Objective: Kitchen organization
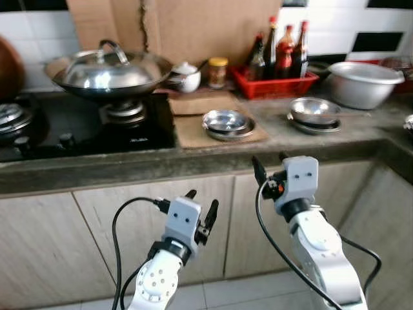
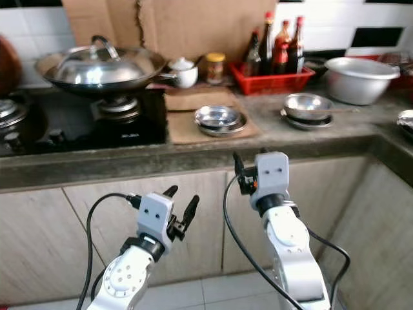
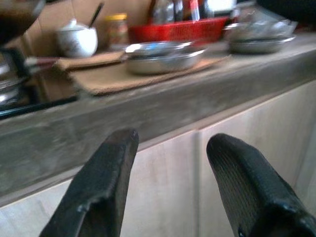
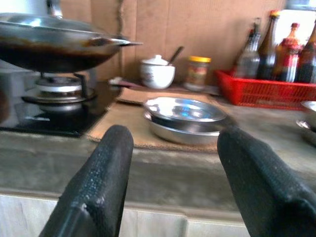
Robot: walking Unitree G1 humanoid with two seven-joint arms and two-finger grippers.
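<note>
Currently approach phase: right gripper (image 1: 271, 169) is raised to the counter (image 1: 193, 161) edge, fingers spread and empty, facing the stacked steel bowls (image 1: 227, 124) on the cardboard mat (image 1: 193, 132). Left gripper (image 1: 201, 212) is lower, also spread and empty. Next move probably calls for reaching over the edge and clamping a bowl rim.

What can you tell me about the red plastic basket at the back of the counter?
The red plastic basket is a low rectangular tray with slotted walls, standing flat on the grey stone counter near the tiled wall. It holds several upright dark glass bottles, some with red caps. It stands between a small yellow-lidded jar and a large grey metal bowl. Neither gripper touches it.
</note>
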